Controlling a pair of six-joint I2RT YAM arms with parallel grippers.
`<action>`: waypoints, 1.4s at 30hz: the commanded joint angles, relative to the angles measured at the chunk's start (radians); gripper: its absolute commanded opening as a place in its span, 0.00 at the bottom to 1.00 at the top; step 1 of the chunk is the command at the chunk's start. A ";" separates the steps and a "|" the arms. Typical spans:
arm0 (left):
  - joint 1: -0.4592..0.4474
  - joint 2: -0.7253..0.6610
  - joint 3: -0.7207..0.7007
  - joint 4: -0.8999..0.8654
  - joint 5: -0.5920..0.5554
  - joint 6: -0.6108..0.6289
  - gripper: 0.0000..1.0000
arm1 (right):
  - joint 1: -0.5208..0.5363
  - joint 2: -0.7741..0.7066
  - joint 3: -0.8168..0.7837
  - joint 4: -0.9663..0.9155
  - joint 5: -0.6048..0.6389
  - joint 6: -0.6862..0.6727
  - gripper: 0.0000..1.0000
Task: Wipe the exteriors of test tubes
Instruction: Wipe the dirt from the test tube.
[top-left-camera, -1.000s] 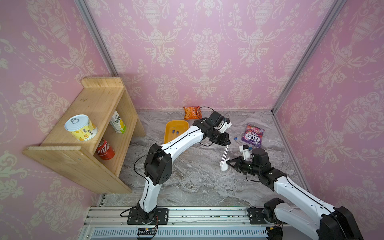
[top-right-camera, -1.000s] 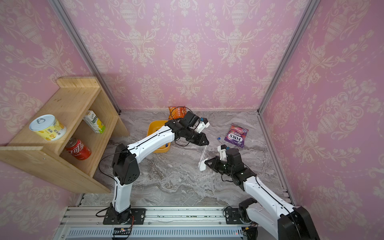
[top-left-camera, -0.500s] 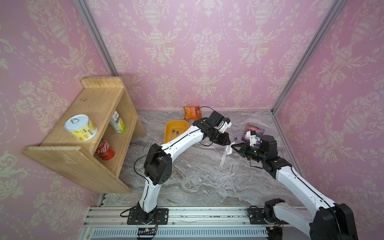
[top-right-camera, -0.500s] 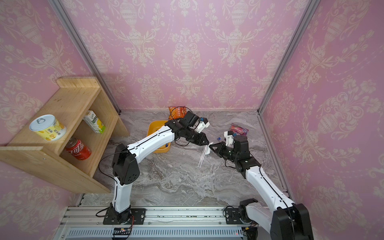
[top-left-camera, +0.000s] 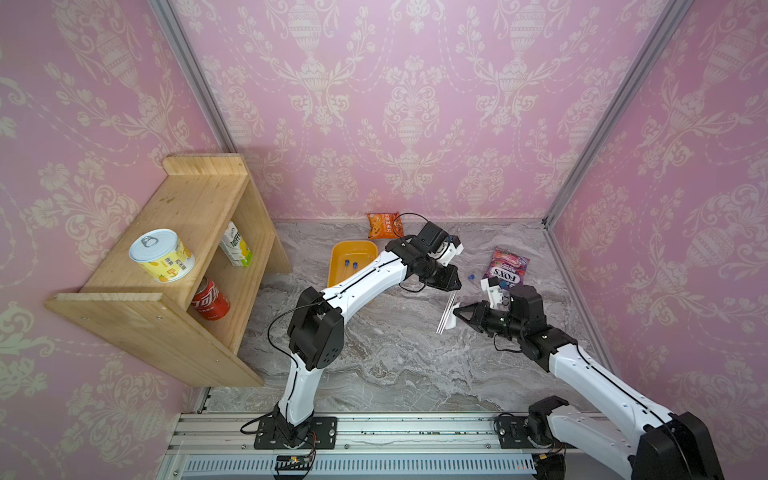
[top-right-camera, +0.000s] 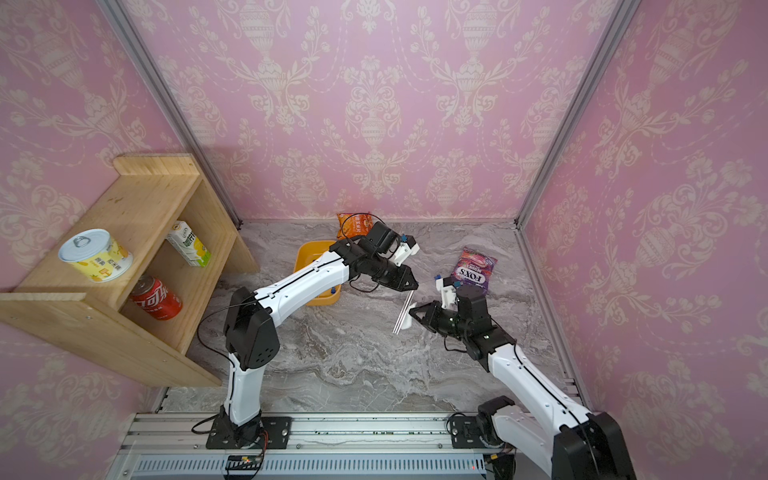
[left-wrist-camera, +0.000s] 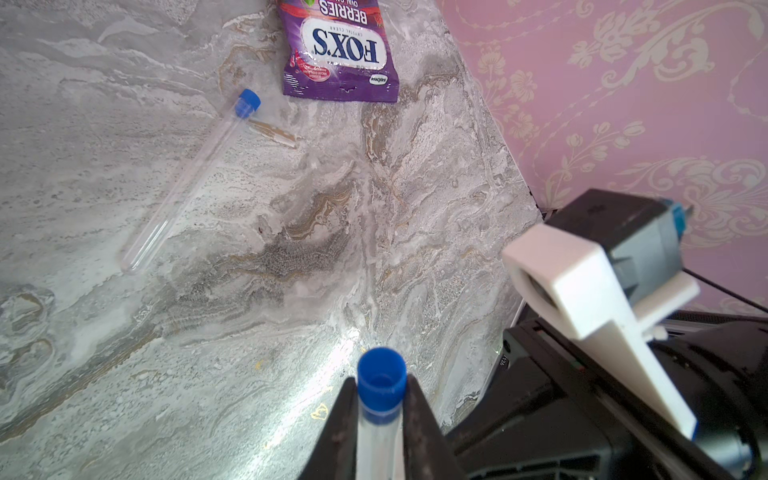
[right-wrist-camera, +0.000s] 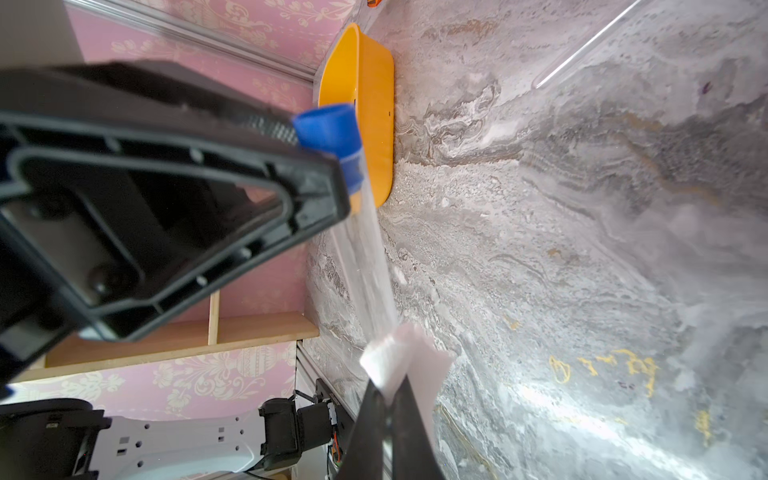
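Right tool (top-left-camera: 458, 311), pinching wipe (right-wrist-camera: 405, 357), slid back down test tube (right-wrist-camera: 368, 249) to mid-length.

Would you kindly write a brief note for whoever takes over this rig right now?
Left tool: shut on a test tube just under its blue cap, clear of the table.
Right tool: shut on a white wipe, which is against that tube's lower part.
Elsewhere: a second tube lies on the table near the purple candy bag; two capped tubes are in the orange tray.
Done: unclear.
Left: finish this tube, then probably the second tube.
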 joint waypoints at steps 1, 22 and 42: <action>-0.003 -0.011 0.028 0.008 0.032 -0.005 0.20 | 0.035 -0.049 -0.043 -0.011 0.051 0.025 0.00; -0.004 -0.022 0.010 0.015 0.034 -0.011 0.20 | -0.114 0.099 0.169 -0.043 -0.006 -0.102 0.00; -0.003 -0.009 0.037 0.004 0.031 -0.003 0.21 | -0.007 -0.008 0.017 -0.017 0.029 -0.023 0.00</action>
